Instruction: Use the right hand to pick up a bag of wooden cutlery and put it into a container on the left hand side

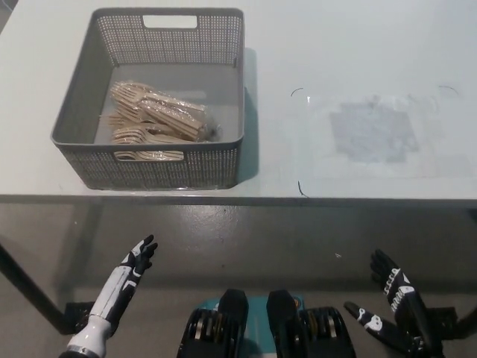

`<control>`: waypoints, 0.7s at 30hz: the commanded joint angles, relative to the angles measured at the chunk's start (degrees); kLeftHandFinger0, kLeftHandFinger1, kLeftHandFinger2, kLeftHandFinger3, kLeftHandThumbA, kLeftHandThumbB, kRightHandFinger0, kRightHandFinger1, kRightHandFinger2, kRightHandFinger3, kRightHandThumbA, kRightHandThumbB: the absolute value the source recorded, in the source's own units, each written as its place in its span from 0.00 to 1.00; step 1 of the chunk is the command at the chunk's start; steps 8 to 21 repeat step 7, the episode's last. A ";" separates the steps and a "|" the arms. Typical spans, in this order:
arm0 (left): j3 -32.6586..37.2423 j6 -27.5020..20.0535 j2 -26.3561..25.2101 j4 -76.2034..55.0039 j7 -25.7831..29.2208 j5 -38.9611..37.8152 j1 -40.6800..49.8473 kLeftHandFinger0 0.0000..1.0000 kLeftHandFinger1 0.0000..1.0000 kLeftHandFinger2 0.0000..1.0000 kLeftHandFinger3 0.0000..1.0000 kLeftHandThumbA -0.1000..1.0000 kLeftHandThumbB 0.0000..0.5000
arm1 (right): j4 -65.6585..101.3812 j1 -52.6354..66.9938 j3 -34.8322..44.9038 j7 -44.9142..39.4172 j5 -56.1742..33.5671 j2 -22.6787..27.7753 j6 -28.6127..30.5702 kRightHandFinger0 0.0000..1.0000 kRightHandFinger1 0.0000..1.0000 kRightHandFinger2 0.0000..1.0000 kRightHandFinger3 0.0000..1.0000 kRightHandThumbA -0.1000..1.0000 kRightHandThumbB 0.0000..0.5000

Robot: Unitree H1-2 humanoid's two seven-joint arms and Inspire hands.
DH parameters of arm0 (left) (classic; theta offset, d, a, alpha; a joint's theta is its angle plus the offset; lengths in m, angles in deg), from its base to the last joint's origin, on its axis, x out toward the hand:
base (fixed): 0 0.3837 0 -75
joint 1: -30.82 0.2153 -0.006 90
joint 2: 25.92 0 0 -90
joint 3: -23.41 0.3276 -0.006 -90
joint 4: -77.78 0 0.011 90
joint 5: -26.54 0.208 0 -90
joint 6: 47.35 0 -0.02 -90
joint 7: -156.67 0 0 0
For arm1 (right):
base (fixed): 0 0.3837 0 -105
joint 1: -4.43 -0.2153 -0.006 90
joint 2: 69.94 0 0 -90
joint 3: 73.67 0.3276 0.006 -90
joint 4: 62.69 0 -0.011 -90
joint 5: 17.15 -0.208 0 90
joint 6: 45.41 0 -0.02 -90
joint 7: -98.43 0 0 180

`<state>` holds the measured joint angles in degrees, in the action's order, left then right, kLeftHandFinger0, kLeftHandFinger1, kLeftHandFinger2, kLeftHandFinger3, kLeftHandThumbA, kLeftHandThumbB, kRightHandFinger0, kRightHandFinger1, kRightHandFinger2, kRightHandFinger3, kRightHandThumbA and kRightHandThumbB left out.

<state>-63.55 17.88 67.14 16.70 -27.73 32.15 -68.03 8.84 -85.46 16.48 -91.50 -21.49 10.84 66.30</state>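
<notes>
Several clear bags of wooden cutlery (155, 121) lie piled inside the grey perforated basket (232, 89) at the table's left. My black right hand (389, 312) hangs low at the bottom right, below the table's front edge, open with fingers spread and holding nothing. My white left hand (133, 267) rests at the lower left, also below the table edge, open and empty. Neither hand touches the basket or the bags.
A clear flat plastic sheet (373, 134) lies on the pale table (358, 45) right of the basket. The table's front edge (298, 200) runs across the middle of the view, with dark floor below it.
</notes>
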 commanded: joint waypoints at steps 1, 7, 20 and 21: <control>-1.17 -2.17 0.38 -0.25 1.11 -1.40 0.00 1.00 1.00 1.00 1.00 1.00 0.62 | -0.33 -2.23 0.44 0.17 -0.74 0.06 2.62 1.00 1.00 1.00 1.00 1.00 0.65; -1.16 -2.17 0.66 -0.39 1.70 -0.56 1.05 1.00 1.00 1.00 1.00 1.00 0.59 | 0.02 -2.43 -0.36 0.23 1.09 0.49 2.01 1.00 1.00 1.00 1.00 1.00 0.64; -1.16 -2.17 0.66 -0.39 1.70 -0.56 1.05 1.00 1.00 1.00 1.00 1.00 0.59 | 0.02 -2.43 -0.36 0.23 1.09 0.49 2.01 1.00 1.00 1.00 1.00 1.00 0.64; -1.16 -2.17 0.66 -0.39 1.70 -0.56 1.05 1.00 1.00 1.00 1.00 1.00 0.59 | 0.02 -2.43 -0.36 0.23 1.09 0.49 2.01 1.00 1.00 1.00 1.00 1.00 0.64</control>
